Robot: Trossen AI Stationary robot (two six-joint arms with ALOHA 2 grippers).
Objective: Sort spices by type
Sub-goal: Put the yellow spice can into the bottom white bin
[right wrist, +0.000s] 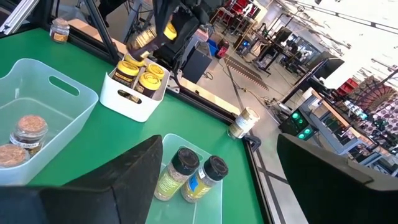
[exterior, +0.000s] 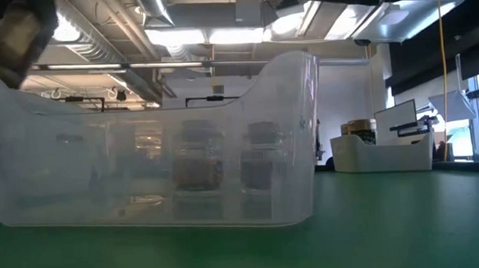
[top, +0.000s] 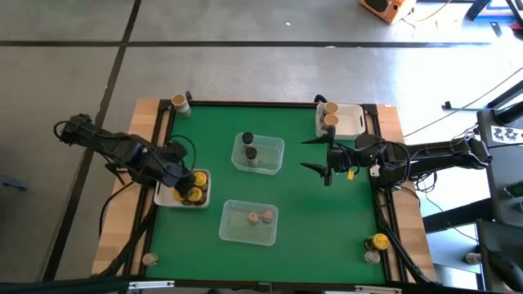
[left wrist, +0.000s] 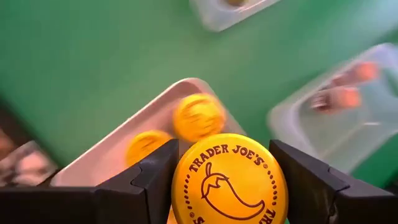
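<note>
My left gripper (left wrist: pixel 227 163) is shut on a yellow-lidded spice jar (left wrist: pixel 227 186) marked with a chili. It hovers over the white tray (top: pixel 166 196) at the table's left, where four more yellow-lidded jars (left wrist: pixel 199 116) stand. In the right wrist view this gripper (right wrist: pixel 152 34) hangs above the tray (right wrist: pixel 134 99). My right gripper (top: pixel 321 156) is open over bare green table, right of centre. Two black-lidded jars (top: pixel 248 147) stand in the far clear tub. Two pinkish-brown ones (top: pixel 260 217) sit in the near tub. Two tan ones (top: pixel 330 114) stand in the far right white tray. My left gripper pinches the jar by its yellow lid, one finger (left wrist: pixel 163 169) on each side of the lid's rim (left wrist: pixel 181 175). The fingers come from above, slanting down. The jar sits higher than the four in the tray; its body is hidden under the lid.
Loose jars stand at the edges of the green surface: a tan-lidded one (top: pixel 180 103) at the far left corner, one (top: pixel 149 260) at the near left, a yellow-lidded one (top: pixel 378 242) and another (top: pixel 372 256) at the near right. Open green surface lies between tubs and trays.
</note>
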